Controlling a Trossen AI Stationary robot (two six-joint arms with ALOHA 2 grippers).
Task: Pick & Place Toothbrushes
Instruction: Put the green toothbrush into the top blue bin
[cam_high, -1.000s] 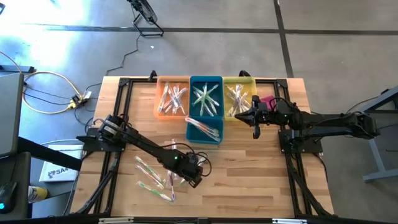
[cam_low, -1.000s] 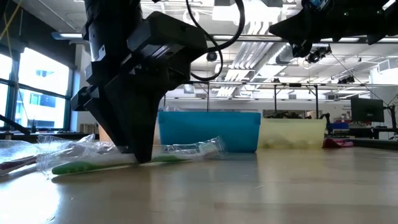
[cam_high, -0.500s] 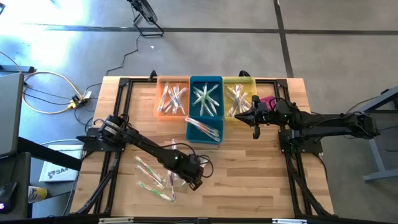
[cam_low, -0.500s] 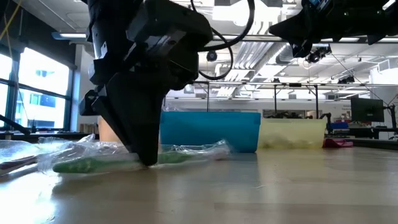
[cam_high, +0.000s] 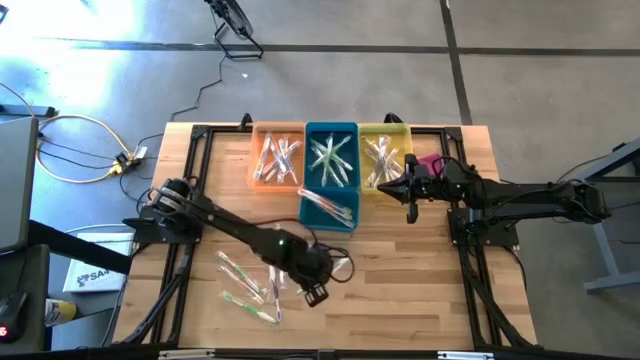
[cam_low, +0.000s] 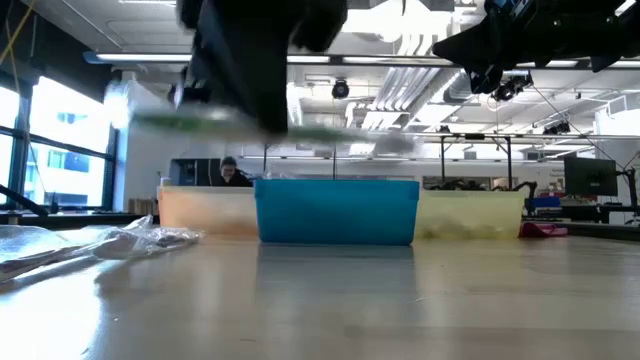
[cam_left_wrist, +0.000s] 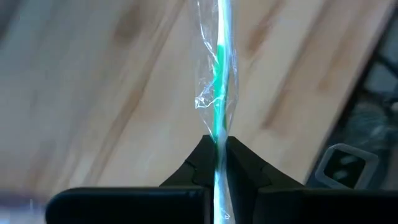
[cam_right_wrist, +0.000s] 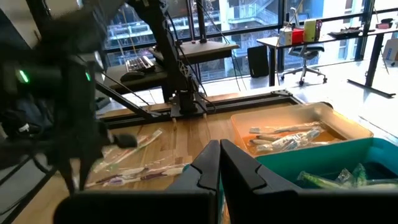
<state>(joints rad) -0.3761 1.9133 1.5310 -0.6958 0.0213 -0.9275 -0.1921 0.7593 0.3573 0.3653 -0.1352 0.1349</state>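
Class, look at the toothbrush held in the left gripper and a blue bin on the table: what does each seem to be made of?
Green toothbrush, in the left gripper: likely a plastic handle, smooth and evenly coloured, inside a clear film wrapper that crinkles and glints.

Blue bin: probably moulded plastic, with uniform colour, a matte sheen and straight thin walls.

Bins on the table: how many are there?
4, three in a row along the table's far edge: the orange bin on the left, a blue bin in the middle, the yellow bin on the right, and a second blue bin in front of the middle one.
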